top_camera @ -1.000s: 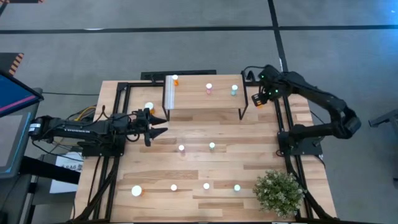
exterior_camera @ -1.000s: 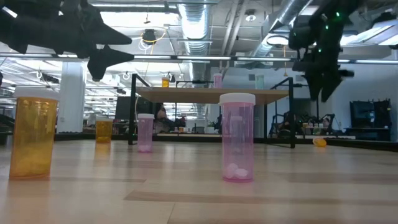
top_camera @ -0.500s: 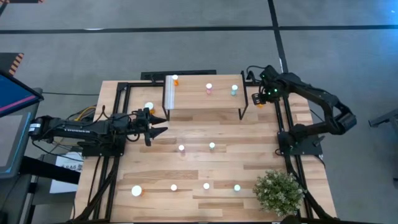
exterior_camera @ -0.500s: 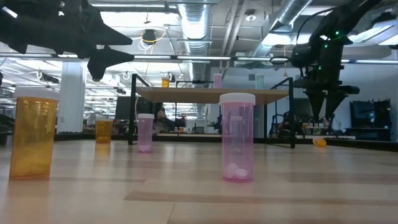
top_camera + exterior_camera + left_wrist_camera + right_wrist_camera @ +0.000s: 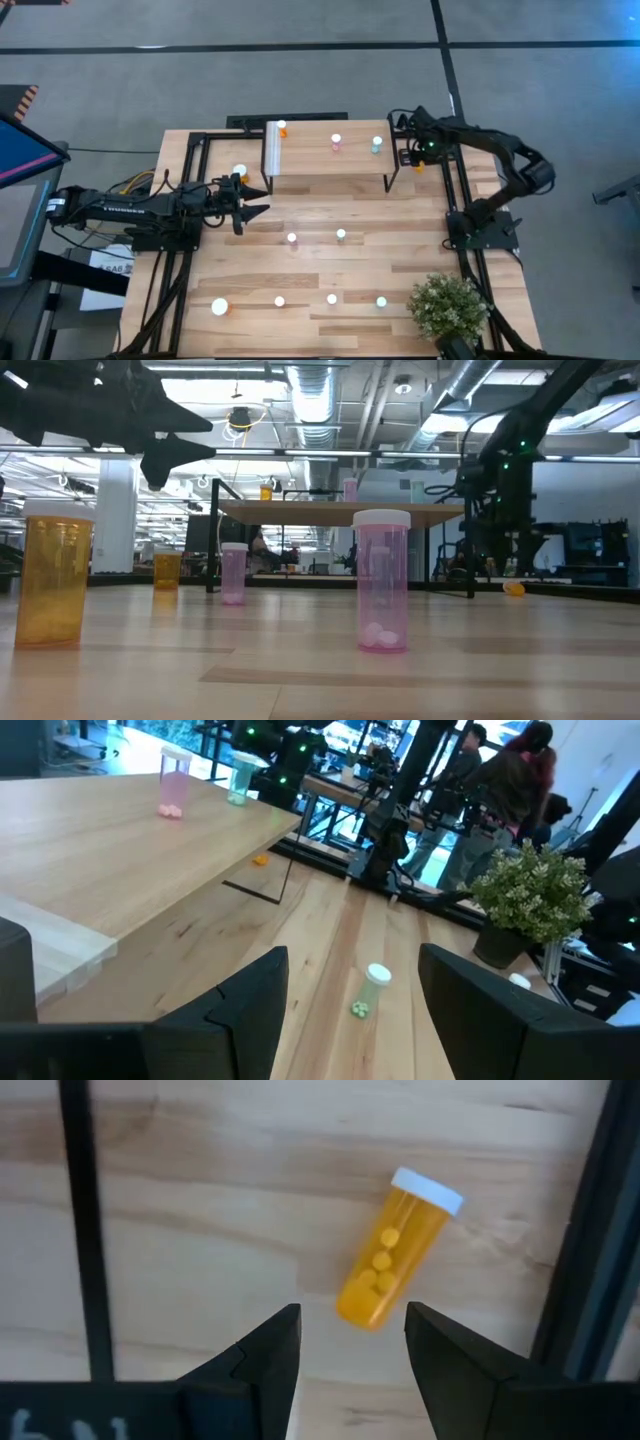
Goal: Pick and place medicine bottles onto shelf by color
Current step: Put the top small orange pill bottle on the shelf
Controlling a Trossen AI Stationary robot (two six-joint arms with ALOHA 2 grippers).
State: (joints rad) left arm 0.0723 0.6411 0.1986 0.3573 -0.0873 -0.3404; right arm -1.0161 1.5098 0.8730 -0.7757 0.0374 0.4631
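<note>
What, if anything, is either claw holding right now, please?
Nothing. The right claw hangs open above a fallen orange bottle; the left claw is open and empty.

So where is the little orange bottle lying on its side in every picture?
High view: orange bottle under the right gripper, right of the shelf.
Low view: far right.
Left wrist view: speck below the shelf.
Right wrist view: centre.
Shared landmark: the shelf leg.

Eleven bottles [image 5: 340, 235] were visible: three on the one shelf [image 5: 320, 160], eight on the table [image 5: 300, 265]. There was one plant [image 5: 447, 308] and two arms.
</note>
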